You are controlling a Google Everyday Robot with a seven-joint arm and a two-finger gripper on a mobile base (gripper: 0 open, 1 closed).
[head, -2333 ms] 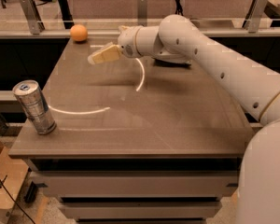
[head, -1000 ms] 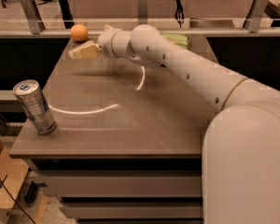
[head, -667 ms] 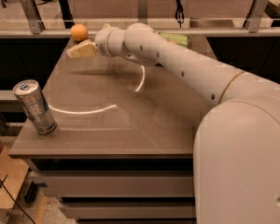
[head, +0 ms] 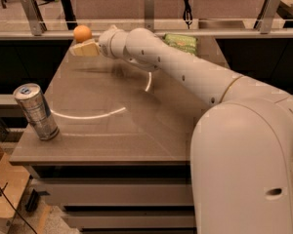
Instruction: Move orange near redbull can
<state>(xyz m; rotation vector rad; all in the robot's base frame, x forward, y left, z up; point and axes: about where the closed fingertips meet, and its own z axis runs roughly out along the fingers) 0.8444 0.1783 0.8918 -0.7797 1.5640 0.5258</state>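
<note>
The orange point(head: 82, 33), just beyond the gripper point(head: 84, 48), which is open, could be rolled away if clipped off-centre.

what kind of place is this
Probably a robotics lab or office test space: a work table, a metal rail with cables behind, and a robot arm whose gripper is at the table's far-left corner beside the orange.

no legible text on redbull can point(head: 36, 112), claw point(head: 79, 48) beside orange point(head: 82, 33)
</note>
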